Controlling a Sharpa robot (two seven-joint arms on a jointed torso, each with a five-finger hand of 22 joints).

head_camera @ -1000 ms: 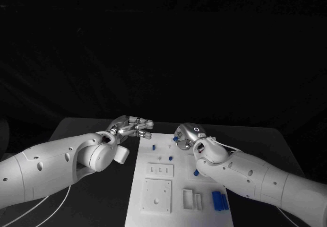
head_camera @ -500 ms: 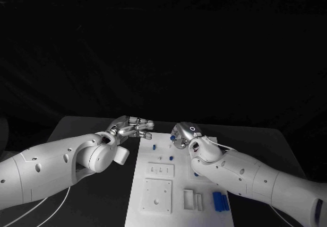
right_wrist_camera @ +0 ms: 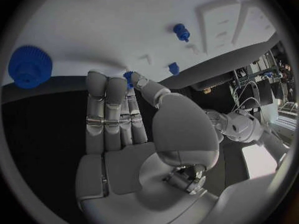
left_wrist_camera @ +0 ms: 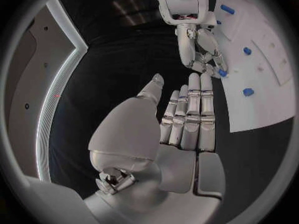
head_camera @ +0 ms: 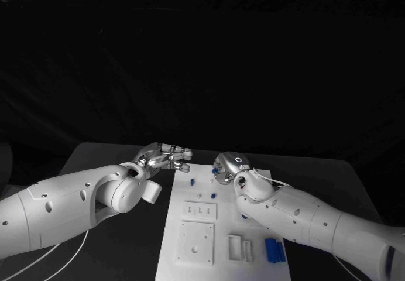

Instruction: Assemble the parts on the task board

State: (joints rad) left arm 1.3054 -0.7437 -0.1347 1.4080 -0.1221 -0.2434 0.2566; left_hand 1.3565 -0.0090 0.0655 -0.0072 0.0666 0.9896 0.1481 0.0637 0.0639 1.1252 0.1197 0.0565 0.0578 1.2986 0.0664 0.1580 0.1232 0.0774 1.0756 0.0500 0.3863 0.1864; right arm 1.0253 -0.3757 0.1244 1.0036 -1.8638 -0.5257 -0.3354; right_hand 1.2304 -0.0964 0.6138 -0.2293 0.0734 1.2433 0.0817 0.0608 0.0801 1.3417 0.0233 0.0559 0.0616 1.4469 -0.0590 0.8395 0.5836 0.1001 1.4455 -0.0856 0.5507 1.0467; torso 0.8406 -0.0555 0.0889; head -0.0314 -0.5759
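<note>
The white task board (head_camera: pixel 223 222) lies lengthwise on the black table. Over its far end my right hand (head_camera: pixel 229 165) pinches a small blue part (head_camera: pixel 216 171) between thumb and a fingertip, the other fingers straight. The same small blue part (right_wrist_camera: pixel 128 76) sits at the fingertips, just above the task board (right_wrist_camera: pixel 124 20), in the right wrist view. My left hand (head_camera: pixel 164 157) hovers at the board's far left corner holding nothing; the left hand (left_wrist_camera: pixel 184 119) has its fingers straight and side by side, thumb apart. Facing it, the right hand (left_wrist_camera: pixel 201 50) carries the blue part (left_wrist_camera: pixel 222 72).
Loose blue parts lie on the board: one (head_camera: pixel 213 195) mid-board, one (head_camera: pixel 243 215) by my right forearm, a pair (head_camera: pixel 271 249) near right. A blue gear (right_wrist_camera: pixel 30 67) sits by the board's edge. White raised blocks (head_camera: pixel 195 241) stand at the near end.
My right hand has edged slightly toward the left hand, still pinching the blue part. The left hand has stayed put.
</note>
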